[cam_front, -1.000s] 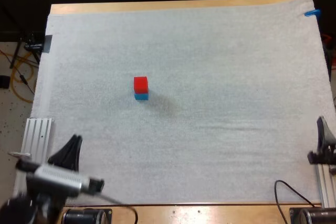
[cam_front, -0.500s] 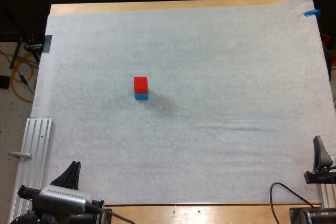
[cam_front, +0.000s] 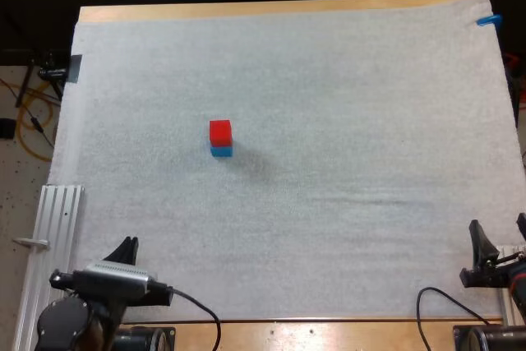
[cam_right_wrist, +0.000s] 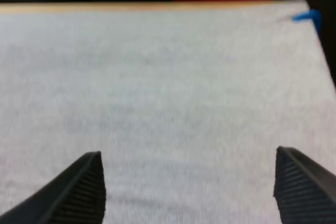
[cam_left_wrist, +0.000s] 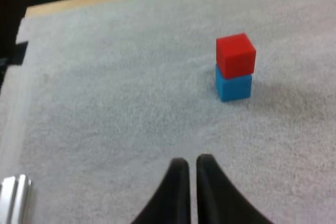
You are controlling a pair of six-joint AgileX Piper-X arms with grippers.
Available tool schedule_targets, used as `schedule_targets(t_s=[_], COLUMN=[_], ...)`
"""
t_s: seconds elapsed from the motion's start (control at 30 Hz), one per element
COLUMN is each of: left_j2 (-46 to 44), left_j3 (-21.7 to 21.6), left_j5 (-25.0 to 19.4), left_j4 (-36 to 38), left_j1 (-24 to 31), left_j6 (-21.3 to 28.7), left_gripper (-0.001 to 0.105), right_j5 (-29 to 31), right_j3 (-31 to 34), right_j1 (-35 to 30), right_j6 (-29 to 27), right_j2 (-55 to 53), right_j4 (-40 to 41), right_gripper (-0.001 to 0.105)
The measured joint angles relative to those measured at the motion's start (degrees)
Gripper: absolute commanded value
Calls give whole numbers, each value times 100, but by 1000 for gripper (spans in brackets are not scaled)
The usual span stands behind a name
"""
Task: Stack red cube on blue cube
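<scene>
Left of the middle of the white mat (cam_front: 353, 88), the red cube (cam_front: 219, 131) sits squarely on the blue cube (cam_front: 220, 150); the stack looks finished. The left gripper (cam_left_wrist: 188, 163), clenched on nothing, and the right gripper (cam_right_wrist: 189, 156), spread wide, sit at the near edge, probably to avoid knocking it.

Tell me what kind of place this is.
Probably a robotics lab bench: a left gripper and right gripper at a wooden table with a white mat, where a red cube sits stacked on a blue cube.
</scene>
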Motion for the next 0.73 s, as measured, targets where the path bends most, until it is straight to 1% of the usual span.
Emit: schedule_targets(t_s=[0.07,0.13,0.23,0.73], left_j2=[0,0,0,0], left_j3=[150,180,178,178], left_j5=[0,0,0,0], left_j4=[-63,-139,-233,-257], left_j1=[0,0,0,0], left_j6=[-10,-10,-10,-10], left_gripper=[0,0,0,0], right_j5=[1,1,1,1], right_j3=[42,40,40,40], right_j1=[0,0,0,0], right_j6=[0,0,0,-18], right_j2=[0,0,0,0], right_j4=[16,51,93,92], right_gripper=[66,66,66,66])
